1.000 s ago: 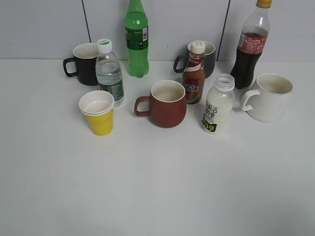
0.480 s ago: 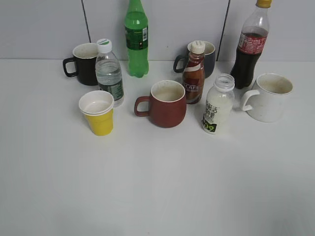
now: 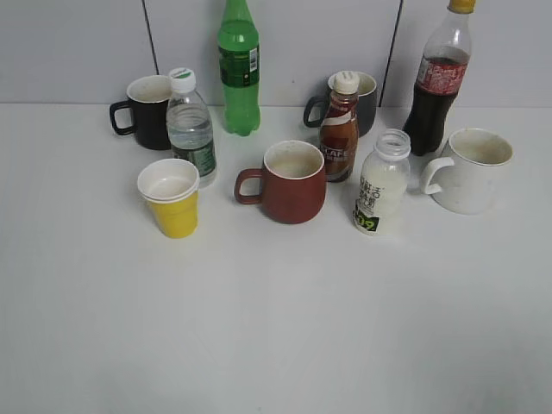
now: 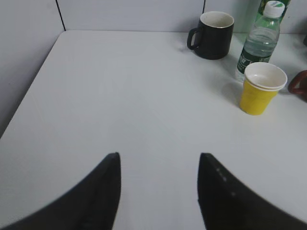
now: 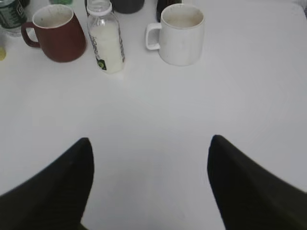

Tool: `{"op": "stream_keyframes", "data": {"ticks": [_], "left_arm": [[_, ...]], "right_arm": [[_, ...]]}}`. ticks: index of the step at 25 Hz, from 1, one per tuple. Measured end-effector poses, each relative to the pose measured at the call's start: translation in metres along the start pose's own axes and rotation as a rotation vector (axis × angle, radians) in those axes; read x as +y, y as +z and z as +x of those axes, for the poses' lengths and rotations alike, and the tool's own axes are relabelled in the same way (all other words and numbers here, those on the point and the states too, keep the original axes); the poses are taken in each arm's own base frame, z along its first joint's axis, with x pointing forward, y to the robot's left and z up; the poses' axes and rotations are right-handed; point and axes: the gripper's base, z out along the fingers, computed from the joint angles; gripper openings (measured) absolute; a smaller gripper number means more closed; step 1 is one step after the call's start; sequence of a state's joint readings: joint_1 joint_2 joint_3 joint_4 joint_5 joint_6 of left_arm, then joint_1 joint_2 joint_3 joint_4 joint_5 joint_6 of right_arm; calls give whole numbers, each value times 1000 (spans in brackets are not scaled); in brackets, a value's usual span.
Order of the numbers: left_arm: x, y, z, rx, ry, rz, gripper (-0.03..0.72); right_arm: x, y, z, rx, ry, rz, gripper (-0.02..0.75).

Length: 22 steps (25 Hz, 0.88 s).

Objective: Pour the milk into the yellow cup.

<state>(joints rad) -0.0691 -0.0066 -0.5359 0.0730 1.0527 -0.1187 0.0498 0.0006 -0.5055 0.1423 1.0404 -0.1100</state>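
Note:
The milk bottle, clear and capless with white liquid and a green mark on its label, stands upright right of centre; it also shows in the right wrist view. The yellow cup stands upright at the left, empty, and shows in the left wrist view. My left gripper is open and empty, well short and left of the cup. My right gripper is open and empty, well short of the milk bottle. Neither gripper shows in the exterior view.
A red-brown mug, brown coffee bottle, white mug, cola bottle, green bottle, water bottle, black mug and a dark mug stand around. The wall is behind them.

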Motion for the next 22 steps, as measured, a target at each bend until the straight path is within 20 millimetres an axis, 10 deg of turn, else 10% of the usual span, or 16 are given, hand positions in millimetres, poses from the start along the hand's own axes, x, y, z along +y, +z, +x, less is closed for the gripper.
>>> {"op": "stream_keyframes", "data": {"ticks": [22], "left_arm": [[0,0,0,-1,1,0,237]], "right_arm": [[0,-1,1,-9,-1,0,554]]}}
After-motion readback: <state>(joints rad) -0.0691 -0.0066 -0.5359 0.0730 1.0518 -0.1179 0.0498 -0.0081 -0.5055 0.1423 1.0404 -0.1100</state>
